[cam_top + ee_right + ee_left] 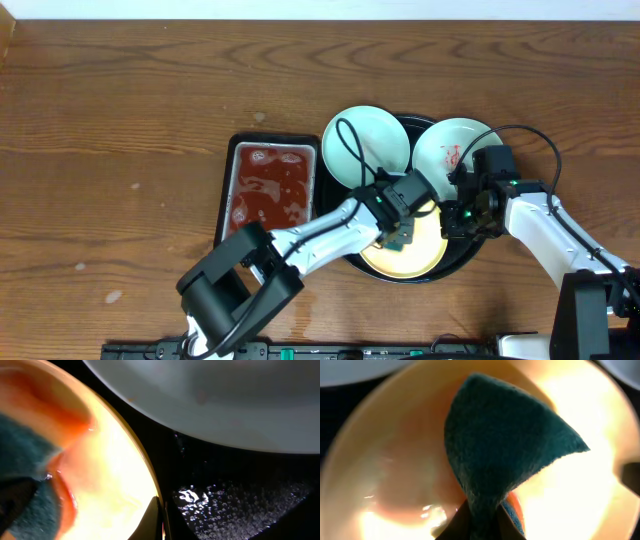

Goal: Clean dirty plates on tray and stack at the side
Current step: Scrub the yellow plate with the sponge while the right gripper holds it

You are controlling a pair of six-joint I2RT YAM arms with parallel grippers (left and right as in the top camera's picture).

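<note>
Yellow plate point(420, 258) lies in the black tray point(468, 255). Left pincer point(476, 522) pinches a teal cloth point(505, 445) on it; right pincer point(159, 520) is pressed together at its rim.

Left arm point(325, 228): wearing white shells between bulky black joints.
Right arm point(542, 225): showing the same white links behind a black wrist block.
Cables point(348, 150): looping in thin black arcs off both wrists.
Wrist lights point(466, 212): glowing green.
Right pincer fingers point(150, 527): appearing as dark narrow blades.
</note>
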